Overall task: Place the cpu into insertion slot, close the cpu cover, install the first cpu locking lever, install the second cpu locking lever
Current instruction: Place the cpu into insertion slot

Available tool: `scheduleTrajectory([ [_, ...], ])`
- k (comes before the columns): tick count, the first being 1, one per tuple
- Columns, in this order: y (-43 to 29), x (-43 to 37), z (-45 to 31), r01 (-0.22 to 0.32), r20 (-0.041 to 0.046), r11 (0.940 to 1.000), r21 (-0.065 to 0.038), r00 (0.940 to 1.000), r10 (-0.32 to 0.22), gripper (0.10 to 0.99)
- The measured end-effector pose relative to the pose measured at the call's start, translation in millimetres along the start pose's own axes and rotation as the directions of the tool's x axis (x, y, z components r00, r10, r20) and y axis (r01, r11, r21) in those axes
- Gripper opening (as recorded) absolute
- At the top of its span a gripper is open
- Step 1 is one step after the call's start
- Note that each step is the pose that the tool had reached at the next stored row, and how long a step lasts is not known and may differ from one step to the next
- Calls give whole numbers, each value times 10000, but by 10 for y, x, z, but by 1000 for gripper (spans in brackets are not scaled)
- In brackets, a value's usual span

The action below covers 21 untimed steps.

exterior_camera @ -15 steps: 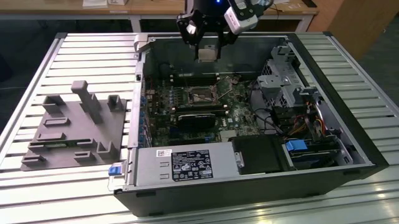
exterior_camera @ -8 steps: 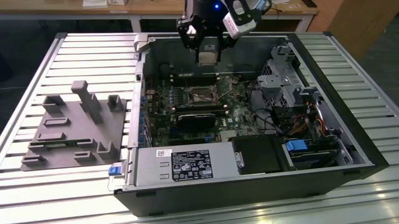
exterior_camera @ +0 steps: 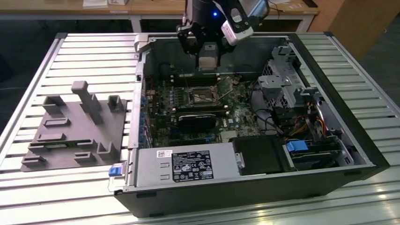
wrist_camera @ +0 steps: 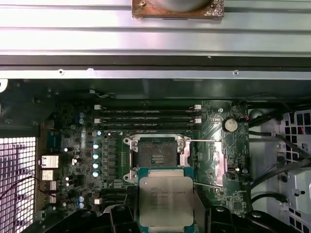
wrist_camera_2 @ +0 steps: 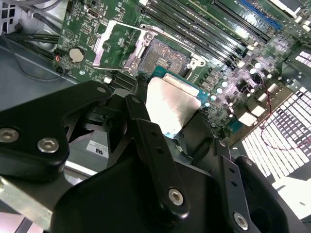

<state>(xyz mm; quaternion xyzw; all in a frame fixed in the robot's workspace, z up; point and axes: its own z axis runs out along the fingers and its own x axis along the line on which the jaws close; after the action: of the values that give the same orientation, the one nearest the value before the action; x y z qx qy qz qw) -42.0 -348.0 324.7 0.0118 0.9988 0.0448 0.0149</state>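
My gripper (exterior_camera: 207,60) hangs over the back half of the open computer case, shut on the cpu (wrist_camera: 166,201), a flat square chip with a silvery top (wrist_camera_2: 172,104) held by its two opposite edges. The cpu is in the air, just short of the insertion slot (wrist_camera: 156,155), whose dark centre lies bare inside a silver rim (wrist_camera_2: 163,54) on the green board (exterior_camera: 201,96). The cpu cover (wrist_camera_2: 100,48), a thin silver frame, stands flipped open beside the slot. Two thin wire levers (wrist_camera: 209,141) stick out to one side of the slot, unlatched.
Long black memory slots (wrist_camera: 148,116) run behind the socket. A black fan block (exterior_camera: 195,123) sits in front of it. A drive cage with cables (exterior_camera: 284,86) fills the exterior view's right, the power supply (exterior_camera: 184,166) the front. A grey fixture (exterior_camera: 75,126) lies left of the case.
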Motion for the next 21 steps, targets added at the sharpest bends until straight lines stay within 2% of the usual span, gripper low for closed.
scheduleTrajectory([
  [14,-19,20,210,-11,60,10000,27,10000,11,537],
  [21,-27,23,294,-249,83,9997,46,9997,248,537],
])
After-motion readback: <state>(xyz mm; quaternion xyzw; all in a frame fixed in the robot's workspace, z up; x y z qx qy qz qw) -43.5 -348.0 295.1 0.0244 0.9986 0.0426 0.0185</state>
